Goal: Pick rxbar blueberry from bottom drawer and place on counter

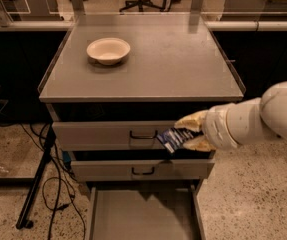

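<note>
Camera view: gripper (pixel 187 133) holds rxbar blueberry (pixel 171 138) below grey counter (pixel 173 69).

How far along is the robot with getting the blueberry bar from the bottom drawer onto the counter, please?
Done: the bottom drawer stands open and the rxbar blueberry is out of it. In hand: the gripper pinches the bar in front of the upper drawers, below counter height. Left: lifting it and setting it on the counter, near the bowl.
</note>
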{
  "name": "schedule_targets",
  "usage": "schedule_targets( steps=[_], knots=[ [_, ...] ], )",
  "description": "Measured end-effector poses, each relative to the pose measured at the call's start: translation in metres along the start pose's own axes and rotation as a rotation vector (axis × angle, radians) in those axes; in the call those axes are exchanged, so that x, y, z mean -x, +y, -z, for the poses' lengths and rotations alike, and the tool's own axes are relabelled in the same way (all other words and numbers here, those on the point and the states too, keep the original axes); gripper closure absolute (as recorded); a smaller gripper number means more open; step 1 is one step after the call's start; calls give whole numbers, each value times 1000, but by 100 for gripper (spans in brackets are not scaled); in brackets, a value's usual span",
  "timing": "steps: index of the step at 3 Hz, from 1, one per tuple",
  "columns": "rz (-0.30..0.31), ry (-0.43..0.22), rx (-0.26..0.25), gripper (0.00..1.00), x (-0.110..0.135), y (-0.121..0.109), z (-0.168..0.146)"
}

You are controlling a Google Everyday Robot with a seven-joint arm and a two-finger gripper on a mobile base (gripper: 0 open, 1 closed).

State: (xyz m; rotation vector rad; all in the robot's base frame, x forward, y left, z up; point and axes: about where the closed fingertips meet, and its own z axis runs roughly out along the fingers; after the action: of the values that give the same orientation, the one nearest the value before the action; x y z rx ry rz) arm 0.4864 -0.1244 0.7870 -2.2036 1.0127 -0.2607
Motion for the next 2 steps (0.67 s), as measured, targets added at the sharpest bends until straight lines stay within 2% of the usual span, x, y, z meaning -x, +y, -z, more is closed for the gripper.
schedule_targets(
  steps=[1,2],
  knots=[
    [61,41,6,100,-25,-50,16],
    [98,48,38,100,-56,-122,16]
  ],
)
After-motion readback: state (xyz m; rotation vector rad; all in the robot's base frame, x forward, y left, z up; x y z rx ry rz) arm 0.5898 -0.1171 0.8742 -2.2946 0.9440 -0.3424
